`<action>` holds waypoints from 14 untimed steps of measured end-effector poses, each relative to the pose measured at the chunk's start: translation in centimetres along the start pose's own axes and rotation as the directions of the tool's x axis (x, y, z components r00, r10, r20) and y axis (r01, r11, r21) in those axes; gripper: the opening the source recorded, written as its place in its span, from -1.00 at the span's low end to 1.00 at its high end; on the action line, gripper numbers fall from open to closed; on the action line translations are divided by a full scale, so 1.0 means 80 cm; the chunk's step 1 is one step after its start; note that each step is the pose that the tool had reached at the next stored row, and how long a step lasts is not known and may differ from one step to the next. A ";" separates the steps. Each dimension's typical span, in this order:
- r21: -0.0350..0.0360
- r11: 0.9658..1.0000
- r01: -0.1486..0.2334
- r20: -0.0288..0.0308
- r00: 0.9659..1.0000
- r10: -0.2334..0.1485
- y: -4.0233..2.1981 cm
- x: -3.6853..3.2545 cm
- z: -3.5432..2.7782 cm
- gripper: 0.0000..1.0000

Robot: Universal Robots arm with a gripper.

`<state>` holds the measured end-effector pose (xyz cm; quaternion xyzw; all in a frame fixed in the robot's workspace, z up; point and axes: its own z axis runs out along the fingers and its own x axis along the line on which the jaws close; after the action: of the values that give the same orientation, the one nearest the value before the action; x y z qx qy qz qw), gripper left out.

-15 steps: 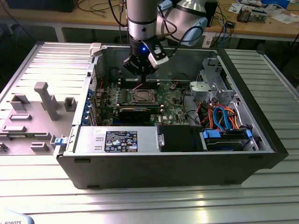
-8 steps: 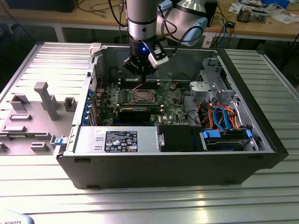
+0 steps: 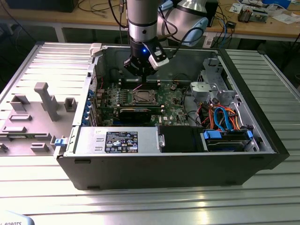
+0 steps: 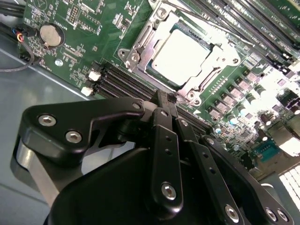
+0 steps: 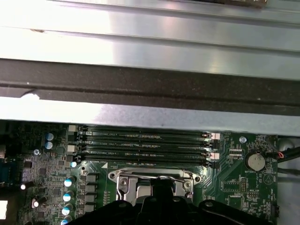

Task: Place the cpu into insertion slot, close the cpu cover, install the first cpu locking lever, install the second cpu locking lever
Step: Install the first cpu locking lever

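Gripper (image 4: 165,97) above covered cpu (image 4: 180,51)

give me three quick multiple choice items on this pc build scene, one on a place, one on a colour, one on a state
1. Where is the cpu?
A. On the grey tray outside the case
B. In the insertion slot on the board
C. Held in the gripper

2. What colour is the circuit board?
A. Green
B. Red
C. White

3. How does the cpu cover stand?
A. Taken off and lying on the table
B. Swung up on end
C. Lying down flat around the chip

Answers:
1. B: in the second wrist view the cpu sits in the insertion slot, its pale top showing, while the gripper is at the slot's edge with its fingers together.
2. A: the circuit board is green in both wrist views.
3. C: the cpu cover frames the chip, lying level with it.
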<state>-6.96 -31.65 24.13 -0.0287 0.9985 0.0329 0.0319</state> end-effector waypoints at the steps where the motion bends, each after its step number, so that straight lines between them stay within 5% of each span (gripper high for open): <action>1: 0.000 1.000 0.000 0.000 1.000 0.000 0.0007 0.0015 0.0002 -0.79; 14: -0.004 1.000 0.005 0.000 1.000 -0.005 0.0125 -0.0003 0.0119 -0.79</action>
<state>-6.93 -30.59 23.25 -0.0315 0.9984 0.0346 0.0320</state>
